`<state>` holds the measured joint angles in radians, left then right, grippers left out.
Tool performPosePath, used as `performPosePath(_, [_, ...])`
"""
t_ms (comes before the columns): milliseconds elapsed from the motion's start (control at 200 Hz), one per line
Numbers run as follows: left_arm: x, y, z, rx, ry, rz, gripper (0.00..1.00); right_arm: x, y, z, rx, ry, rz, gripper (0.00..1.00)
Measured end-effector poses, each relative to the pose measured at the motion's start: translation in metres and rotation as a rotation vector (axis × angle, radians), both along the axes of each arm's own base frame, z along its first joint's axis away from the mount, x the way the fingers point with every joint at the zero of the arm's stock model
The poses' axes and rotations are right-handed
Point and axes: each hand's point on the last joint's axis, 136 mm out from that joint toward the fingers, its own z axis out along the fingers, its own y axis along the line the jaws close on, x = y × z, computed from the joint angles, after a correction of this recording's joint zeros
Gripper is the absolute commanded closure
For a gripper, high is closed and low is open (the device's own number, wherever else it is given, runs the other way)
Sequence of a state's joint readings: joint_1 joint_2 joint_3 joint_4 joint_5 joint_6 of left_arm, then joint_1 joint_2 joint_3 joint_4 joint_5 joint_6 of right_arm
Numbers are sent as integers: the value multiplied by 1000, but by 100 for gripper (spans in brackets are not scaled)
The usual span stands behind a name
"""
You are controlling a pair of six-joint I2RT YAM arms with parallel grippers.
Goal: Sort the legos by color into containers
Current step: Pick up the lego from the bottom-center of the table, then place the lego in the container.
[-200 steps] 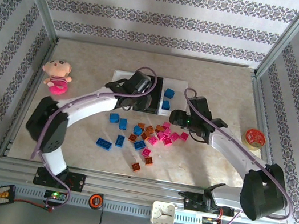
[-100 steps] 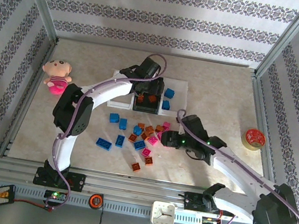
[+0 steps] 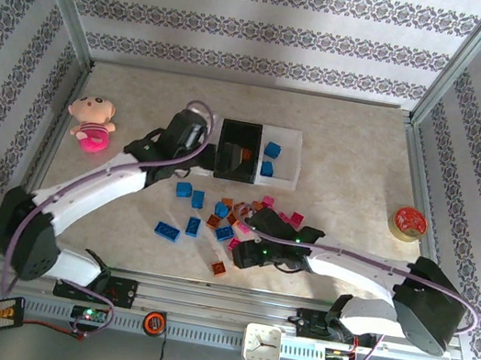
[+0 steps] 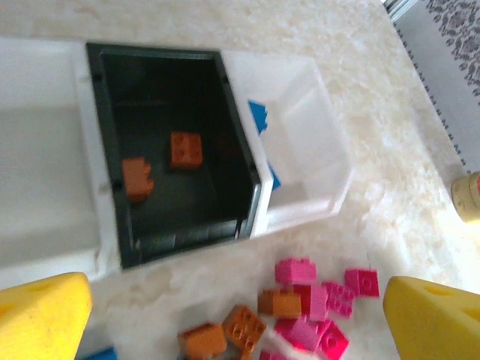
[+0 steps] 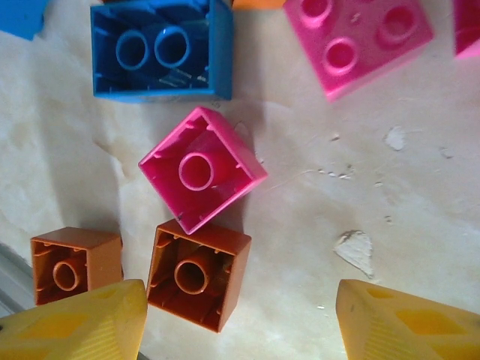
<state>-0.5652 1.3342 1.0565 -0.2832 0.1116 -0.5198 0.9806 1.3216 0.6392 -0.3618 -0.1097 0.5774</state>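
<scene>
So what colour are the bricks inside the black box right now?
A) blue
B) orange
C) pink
B: the left wrist view shows two orange bricks lying on the floor of the black bin, while the blue bricks sit in the white bin next to it.

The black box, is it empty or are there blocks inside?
Not empty. In the left wrist view, the black box has an orange brick and a second orange brick lying on its floor, slightly apart.
</scene>
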Motion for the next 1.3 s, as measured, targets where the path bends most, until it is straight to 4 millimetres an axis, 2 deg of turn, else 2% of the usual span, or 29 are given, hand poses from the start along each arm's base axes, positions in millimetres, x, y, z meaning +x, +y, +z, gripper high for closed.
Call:
performPosePath(115, [-29,18,-11,0,7,25,1,-2,9,-7,-33,-1,24,33])
performPosePath(265, [-53,43,-15,-3,-3,74,1,1,17,-13,-59,-8,31,38])
performPosePath(365, [-61,52,-14,-5,-10,100,1,5,18,-18,-78,-9,22,47])
performPosePath(540, [-69,64,-21,11,0,132,1,6,15,-21,-94,-9,0,69])
performPosePath(665, [-75,69,-31,27,23,138,1,8,12,-8,-76,-37,-6,75])
performPosePath(805, [-80,71,-39,39,40,137,1,17,8,31,2,-100,-25,79])
performPosePath(874, [-82,72,-43,40,49,135,1,35,7,56,43,-141,-55,79])
performPosePath(944, [-85,73,-50,44,64,131,0,62,11,84,83,-193,-92,80])
performPosePath(1039, [-90,73,-60,48,88,125,1,106,22,121,128,-265,-137,80])
performPosePath(1104, [-93,73,-66,46,105,118,1,138,31,137,147,-302,-168,80])
performPosePath(1209, [-97,71,-70,33,122,107,0,188,45,142,145,-328,-214,80])
performPosePath(1299, [-100,69,-71,24,129,98,0,227,57,129,116,-325,-246,79])
